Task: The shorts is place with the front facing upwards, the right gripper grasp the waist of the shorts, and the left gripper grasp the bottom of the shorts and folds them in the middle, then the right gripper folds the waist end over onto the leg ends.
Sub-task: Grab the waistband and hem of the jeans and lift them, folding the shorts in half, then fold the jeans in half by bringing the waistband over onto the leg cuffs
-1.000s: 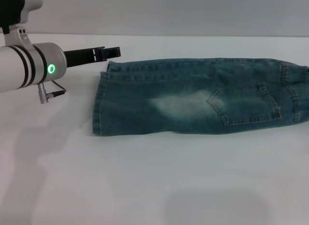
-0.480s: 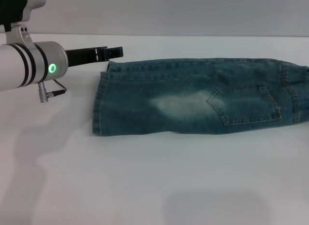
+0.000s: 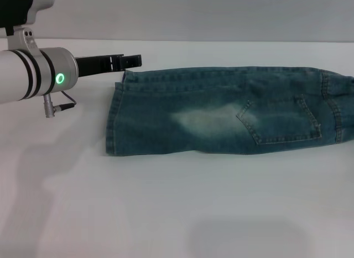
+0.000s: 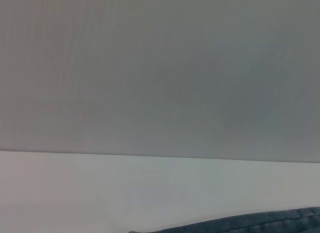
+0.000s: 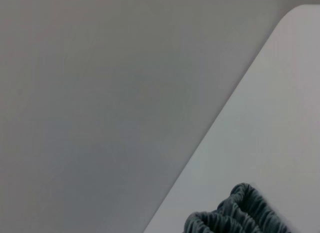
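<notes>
The blue denim shorts (image 3: 221, 111) lie flat across the table, doubled lengthwise, with a pale faded patch and a stitched pocket facing up. The leg ends (image 3: 113, 119) form the straight left edge. The ruched waist (image 3: 343, 108) reaches the right border of the head view and shows as gathered folds (image 5: 240, 213) in the right wrist view. My left gripper (image 3: 133, 60), on the green-lit arm, hovers just behind the far corner of the leg hems, apart from the cloth. A strip of denim (image 4: 260, 224) edges the left wrist view. The right gripper is out of view.
The white table (image 3: 166, 202) stretches bare in front of the shorts and to their left under the arm. A grey wall (image 3: 193, 14) rises behind the table's far edge.
My left gripper has crept slightly to the right, closer to the far corner of the leg hems. The shorts have not moved.
</notes>
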Available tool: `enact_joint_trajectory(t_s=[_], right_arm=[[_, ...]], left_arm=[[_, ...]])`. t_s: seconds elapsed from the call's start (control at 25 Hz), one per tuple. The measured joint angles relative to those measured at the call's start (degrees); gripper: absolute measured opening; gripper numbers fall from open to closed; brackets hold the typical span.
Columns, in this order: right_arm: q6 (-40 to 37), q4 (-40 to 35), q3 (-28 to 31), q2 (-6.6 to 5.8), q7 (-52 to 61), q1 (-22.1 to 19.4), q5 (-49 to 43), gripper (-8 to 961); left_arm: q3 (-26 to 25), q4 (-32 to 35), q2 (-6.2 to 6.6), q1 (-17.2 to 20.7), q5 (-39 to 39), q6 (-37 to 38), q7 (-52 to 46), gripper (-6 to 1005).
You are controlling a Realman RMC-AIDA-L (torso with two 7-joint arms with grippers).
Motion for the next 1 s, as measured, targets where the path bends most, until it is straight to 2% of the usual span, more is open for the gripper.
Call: enact_joint_trajectory(t_s=[0.44,0.96,1.0], right_arm=[[-1.2,1.2,0.0,-1.00,3.2,3.3,-6.4,567],[-0.7,-0.3,0.0,-1.10,7.2,3.1,-11.3,493],[-0.7,-0.4,0.0,-1.05,7.1,3.0,-11.4,415]], left_arm=[[0.0,0.0,0.00,0.0,-0.2,0.0,0.1,836],[-0.2,0.0,0.00,0.0,-0.5,-0.6,0.6,837],[-0.2,0.0,0.00,0.0,-0.5,-0.7,0.6,837]])
